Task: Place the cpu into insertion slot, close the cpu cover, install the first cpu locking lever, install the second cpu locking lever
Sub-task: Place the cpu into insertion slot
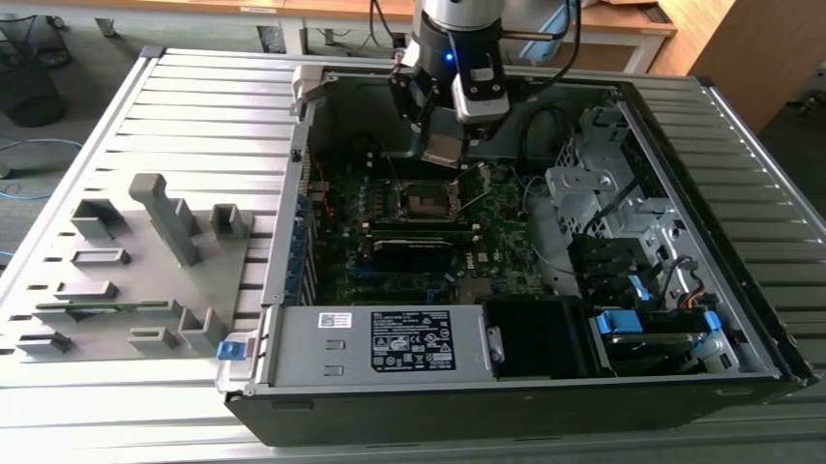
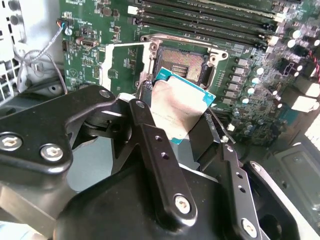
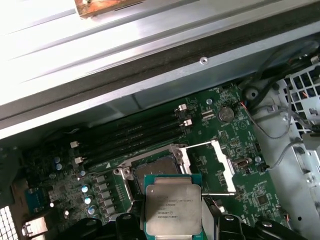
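My gripper is shut on the cpu, a flat square chip with a silver-grey top and a teal edge. It hangs tilted a little above the motherboard. The insertion slot, a dark square recess with a metal rim, lies open just beyond the chip. In the first wrist view the cpu sits in front of the insertion slot. The cpu cover, a thin metal frame, is swung open beside the socket, and it also appears in the first wrist view. A thin lever stands up next to the socket.
Long black memory slots run alongside the socket. The open computer case holds a power supply, drive bays and cables. A grey fixture with blocks lies on the exterior view's left.
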Robot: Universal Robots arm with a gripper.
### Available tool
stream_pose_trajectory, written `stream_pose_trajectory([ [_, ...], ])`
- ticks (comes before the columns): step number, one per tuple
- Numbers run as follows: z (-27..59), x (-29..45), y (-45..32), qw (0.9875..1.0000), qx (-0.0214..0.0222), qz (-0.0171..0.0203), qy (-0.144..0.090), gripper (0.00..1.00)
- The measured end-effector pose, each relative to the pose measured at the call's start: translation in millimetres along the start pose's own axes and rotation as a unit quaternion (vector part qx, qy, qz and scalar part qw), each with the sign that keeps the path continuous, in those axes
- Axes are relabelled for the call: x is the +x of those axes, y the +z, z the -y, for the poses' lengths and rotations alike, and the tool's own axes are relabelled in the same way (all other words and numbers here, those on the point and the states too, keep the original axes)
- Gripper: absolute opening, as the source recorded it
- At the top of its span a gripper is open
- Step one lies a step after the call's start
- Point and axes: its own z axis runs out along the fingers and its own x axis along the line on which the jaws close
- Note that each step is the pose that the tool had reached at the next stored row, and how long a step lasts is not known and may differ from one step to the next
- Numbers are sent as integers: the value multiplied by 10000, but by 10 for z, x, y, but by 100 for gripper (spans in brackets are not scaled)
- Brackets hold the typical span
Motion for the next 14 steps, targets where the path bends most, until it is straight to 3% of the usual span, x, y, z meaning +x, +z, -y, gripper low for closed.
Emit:
stream_pose_trajectory([
  [5, 0, 0, 3, 9995, 11, 27, 315, 54],
  [14, 0, 0, 3, 9994, 12, 28, 335, 54],
])
